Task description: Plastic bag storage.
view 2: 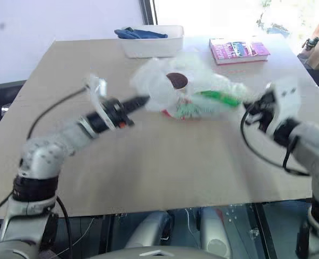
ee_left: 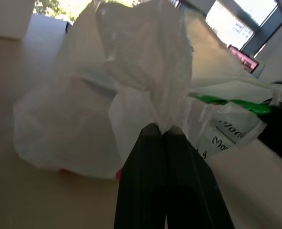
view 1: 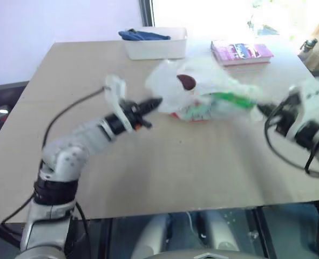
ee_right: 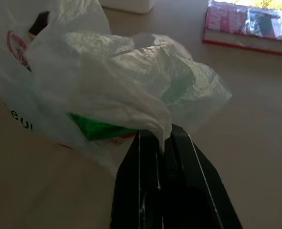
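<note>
Plastic bag (view 1: 202, 91) stretched between grippers, left fingers (ee_left: 164, 143) and right fingers (ee_right: 167, 143) clamped on its opposite ends

The plastic bag (ee_left: 226, 138) bears dark print, too partial to read.

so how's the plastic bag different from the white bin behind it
The plastic bag is soft, wrinkled and translucent, with green and red showing through; the white bin is rigid, boxy and opaque. The bag hangs above mid-table, pinched at opposite ends by the left end effector and the right end effector; the bin stands untouched near the far edge, holding a blue cloth. Both are white, but only the bin rests on the table.
</note>
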Controlling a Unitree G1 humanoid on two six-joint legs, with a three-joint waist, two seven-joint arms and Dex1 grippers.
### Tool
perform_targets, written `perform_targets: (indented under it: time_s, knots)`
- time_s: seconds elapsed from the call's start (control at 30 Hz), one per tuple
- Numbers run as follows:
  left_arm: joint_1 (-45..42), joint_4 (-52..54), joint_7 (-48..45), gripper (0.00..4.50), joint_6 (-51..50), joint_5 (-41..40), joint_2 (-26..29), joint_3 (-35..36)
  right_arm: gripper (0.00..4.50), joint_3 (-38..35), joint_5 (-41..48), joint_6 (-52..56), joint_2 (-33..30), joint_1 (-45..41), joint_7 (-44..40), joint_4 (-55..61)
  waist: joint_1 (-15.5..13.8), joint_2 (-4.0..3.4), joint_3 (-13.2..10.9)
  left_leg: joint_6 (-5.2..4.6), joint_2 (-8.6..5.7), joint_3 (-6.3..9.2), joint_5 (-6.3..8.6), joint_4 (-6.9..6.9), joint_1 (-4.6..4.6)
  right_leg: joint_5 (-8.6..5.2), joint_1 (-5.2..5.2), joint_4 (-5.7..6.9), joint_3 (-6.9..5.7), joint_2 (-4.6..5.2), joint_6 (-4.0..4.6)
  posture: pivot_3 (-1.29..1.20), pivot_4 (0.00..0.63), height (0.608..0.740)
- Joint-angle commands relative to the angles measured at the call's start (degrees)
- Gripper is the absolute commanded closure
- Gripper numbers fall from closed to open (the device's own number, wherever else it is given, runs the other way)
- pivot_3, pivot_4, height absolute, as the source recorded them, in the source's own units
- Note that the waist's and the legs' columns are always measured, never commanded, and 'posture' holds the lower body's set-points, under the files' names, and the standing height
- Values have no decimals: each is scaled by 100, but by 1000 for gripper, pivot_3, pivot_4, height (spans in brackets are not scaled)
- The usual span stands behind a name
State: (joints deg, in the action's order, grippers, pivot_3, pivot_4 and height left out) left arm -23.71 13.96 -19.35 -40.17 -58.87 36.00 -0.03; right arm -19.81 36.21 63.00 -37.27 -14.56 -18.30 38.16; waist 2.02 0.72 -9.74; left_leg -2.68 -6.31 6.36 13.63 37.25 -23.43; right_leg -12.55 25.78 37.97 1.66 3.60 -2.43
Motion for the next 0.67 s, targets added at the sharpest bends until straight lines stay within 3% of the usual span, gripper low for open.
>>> perform_targets:
  time_s: [0.03, 0.13, 0.27, 0.37, 0.53, 0.67]
  knots:
    - [333, 159, -582, 4500, 464, 636, -44, 14, 4410, 183, -592, -838, -295, 655, -223, 172, -34, 0, -2, 3, 4, -1, -2, 3, 12, 5, -15, -2, 0, -4, 4, 0, 150, 740]
    - [919, 275, -1154, 3257, 560, 808, 112, 217, 3156, -29, -895, -1538, -508, 1711, -729, 125, -139, -1, -1, -14, 19, 1, 10, -2, 107, -8, -118, -24, -14, -9, -11, 0, 150, 740]
    - [1653, 415, -1666, 1348, 920, 1247, 433, 615, 1168, -587, -962, -2383, -550, 2886, -1444, 423, -192, -1, -1, -19, 31, 3, 12, -3, 100, -2, -116, -35, -18, -16, -7, 0, 150, 740]
    - [2214, 451, -1894, 9, 1525, 1907, 638, 880, 0, -1234, -825, -2971, -487, 3811, -2192, 659, -220, -2, 0, -1, 36, 1, 4, -6, 88, 3, -105, -43, -16, -19, 1, 0, 150, 740]
    - [2571, 400, -2049, 9, 1685, 2068, 610, 1316, 0, -1983, -1038, -3777, -465, 4778, -2962, 330, -302, -1, 2, -26, 48, 3, 26, -4, 83, 6, -121, -86, -21, -29, -4, 0, 150, 740]
    - [2629, 488, -2175, 9, 1568, 2001, 589, 1433, 0, -2061, -1260, -4163, -528, 4871, -3151, -123, -312, 4, 5, -5, 49, 13, 40, 0, 86, 1, -137, -101, -35, -29, -12, 0, 150, 740]
